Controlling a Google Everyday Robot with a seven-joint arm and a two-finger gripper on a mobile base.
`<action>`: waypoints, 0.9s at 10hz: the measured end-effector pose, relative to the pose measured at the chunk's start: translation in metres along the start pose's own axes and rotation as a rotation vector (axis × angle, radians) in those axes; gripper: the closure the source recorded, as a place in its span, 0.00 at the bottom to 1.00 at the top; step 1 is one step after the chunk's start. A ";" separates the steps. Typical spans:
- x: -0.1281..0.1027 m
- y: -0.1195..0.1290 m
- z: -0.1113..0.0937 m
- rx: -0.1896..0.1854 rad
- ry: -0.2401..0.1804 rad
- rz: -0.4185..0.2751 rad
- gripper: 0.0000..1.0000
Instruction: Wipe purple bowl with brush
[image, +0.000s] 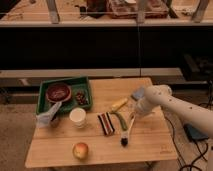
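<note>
A wooden surface (150, 145) filled the lower half of the frame. A white robot arm (185, 112) reached in from the right edge toward the centre. A green tray (65, 80) sat at the surface's upper left corner, and the purple bowl (58, 92) rested inside it, well apart from the arm. The gripper (133, 114), right of centre, was clamped together on the upper end of the brush (128, 131), whose dark head pointed down toward the surface. A curved green vegetable (120, 120) lay just beside the brush. A white cup (77, 116) stood below the tray, and an apple (80, 150) lay near the front edge.
</note>
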 end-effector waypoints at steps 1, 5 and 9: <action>0.000 -0.002 0.000 0.001 -0.001 -0.002 0.86; 0.005 -0.009 -0.007 -0.010 0.029 0.030 0.86; 0.039 -0.066 -0.059 -0.009 0.114 0.090 0.86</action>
